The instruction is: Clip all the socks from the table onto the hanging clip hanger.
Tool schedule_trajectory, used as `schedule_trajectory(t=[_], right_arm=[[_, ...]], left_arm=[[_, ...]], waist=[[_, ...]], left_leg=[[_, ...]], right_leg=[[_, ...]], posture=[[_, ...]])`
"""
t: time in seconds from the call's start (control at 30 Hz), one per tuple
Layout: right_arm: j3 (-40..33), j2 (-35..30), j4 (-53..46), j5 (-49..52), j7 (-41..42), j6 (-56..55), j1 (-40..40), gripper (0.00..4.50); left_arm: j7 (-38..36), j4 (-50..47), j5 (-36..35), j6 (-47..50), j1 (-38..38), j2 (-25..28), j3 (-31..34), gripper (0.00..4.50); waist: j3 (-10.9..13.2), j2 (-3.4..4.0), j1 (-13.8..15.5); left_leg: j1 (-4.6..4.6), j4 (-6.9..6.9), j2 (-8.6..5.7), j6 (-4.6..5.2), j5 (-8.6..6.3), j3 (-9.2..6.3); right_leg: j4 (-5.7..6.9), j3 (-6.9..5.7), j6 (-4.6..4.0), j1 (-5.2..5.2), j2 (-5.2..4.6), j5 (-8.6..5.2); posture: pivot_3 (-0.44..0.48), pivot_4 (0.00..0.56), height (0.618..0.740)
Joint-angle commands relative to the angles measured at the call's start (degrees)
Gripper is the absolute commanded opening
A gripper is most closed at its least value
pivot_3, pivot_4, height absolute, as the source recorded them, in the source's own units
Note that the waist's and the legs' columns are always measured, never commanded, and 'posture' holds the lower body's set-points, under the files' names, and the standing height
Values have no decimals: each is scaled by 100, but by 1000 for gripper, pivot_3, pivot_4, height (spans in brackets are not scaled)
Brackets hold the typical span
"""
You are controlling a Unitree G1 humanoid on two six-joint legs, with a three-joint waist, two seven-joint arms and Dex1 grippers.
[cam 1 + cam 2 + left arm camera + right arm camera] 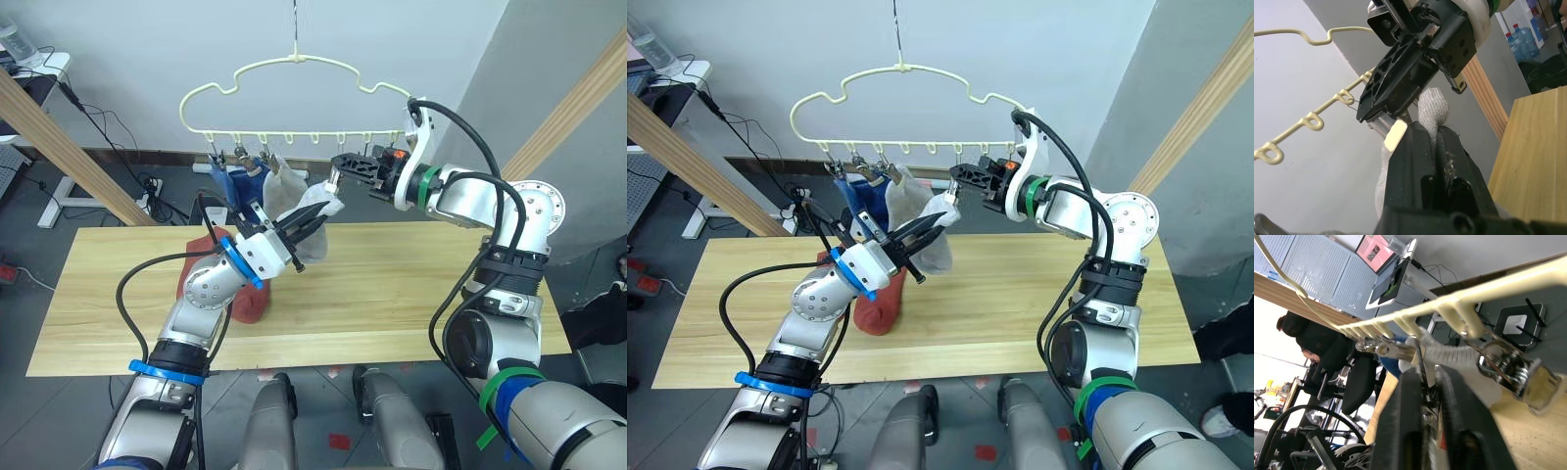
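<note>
Hanger (294, 93): pale yellow, cloud-shaped, hung by a thin hook above the table's far edge; row of loops along the lower bar, small metal clips under them.
Blue sock (238, 183): clipped at the hanger's left end, hanging down.
Grey sock, hung (284, 179): clipped just right of the blue sock, touching it.
Grey sock, held (315, 217): raised toward the middle clips, lower part hanging free below the left gripper; top end between the two grippers.
Left gripper (315, 223): black fingers closed on the held grey sock, cloth pinched between them in the left wrist view (1434, 105); raised above the table's far edge, left of centre.
Right gripper (338, 168): level with the clip row, right of centre, just beside the top of the held grey sock; fingers pressed on a metal clip (1418, 354), seen in the right wrist view.
Free clip (1511, 369): hanging beside the right gripper, jaws closed on nothing.
Red sock (880, 302): rust-red, lying on the table left of centre, partly under the left arm; whether one sock or two, cannot tell.
Table (392, 294): light wooden planks, right half bare.
Person (1317, 350): dark clothes, seated in the background of the right wrist view.
</note>
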Motion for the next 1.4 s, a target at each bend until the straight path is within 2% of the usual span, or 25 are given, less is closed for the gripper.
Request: schedule_trajectory(t=[0.03,0.23,0.27,0.43,0.53,0.7,0.83,0.97,1.13,1.23,1.4], right_arm=[[19,21,-108,94,1,73,7,2099],[-62,-8,-224,142,-42,208,79,4289],[-97,-37,-285,159,-62,267,113,4476],[-160,-792,-1078,408,253,740,455,4476],[30,-1157,-1643,474,445,881,715,4500],[448,-1640,-2583,381,744,571,1284,4500],[1020,-1730,-3253,-209,726,-391,1821,4500],[2011,-1709,-3751,-1429,657,-1953,2330,4500],[2700,-1518,-3783,-2482,541,-3206,2569,4500],[2935,-1086,-3666,-2932,285,-3780,2661,3907],[3419,-753,-3146,-3828,109,-4505,2560,2281]], left_arm=[[79,-136,-24,-162,-4,47,-23,0],[66,-141,-78,-4,-69,27,-81,0],[34,-138,-121,88,-84,15,-97,0],[-195,-75,-510,906,-208,-133,-137,0],[-389,-45,-873,1442,-306,-237,-101,717],[-921,-140,-1658,2442,-425,-383,-11,2155],[-1398,-619,-2542,3653,-379,-199,288,3308],[-1774,-1819,-3620,5114,155,391,690,4449],[-1825,-2894,-4659,6465,665,1062,1287,4479],[-1994,-3309,-5236,6930,1066,1468,1835,4500],[-1865,-3710,-5002,6780,1466,1613,2072,4500]], waist=[[0,0,-2],[0,0,0],[0,0,3],[0,0,41],[0,0,19],[0,0,-47],[1,0,-142],[2,1,-207],[7,1,-158],[9,0,-138],[13,5,-84]], left_leg=[[-2,0,0,0,0,0],[-27,1,0,0,0,0],[-36,2,0,0,1,0],[-65,3,-7,0,1,3],[-65,1,-7,1,0,4],[-60,1,0,1,1,0],[-55,5,1,1,1,-1],[-47,1,6,1,2,1],[-47,2,11,-2,4,0],[-46,4,12,-3,5,2],[-46,2,8,-4,5,7]], right_leg=[[0,0,0,-2,0,0],[3,0,0,-30,0,0],[6,0,0,-40,0,1],[7,1,1,-66,-7,2],[7,0,2,-68,-7,1],[15,1,2,-68,4,1],[22,5,2,-68,8,1],[24,14,3,-70,16,0],[27,13,3,-75,19,0],[24,13,2,-74,18,-1],[19,15,0,-76,12,-2]], posture=[[-69,327,740],[-67,329,740],[-67,331,740],[-84,341,740],[-104,345,740],[-113,348,740],[-115,356,740],[-104,361,740],[-74,370,740],[-40,371,740],[-3,367,740]])
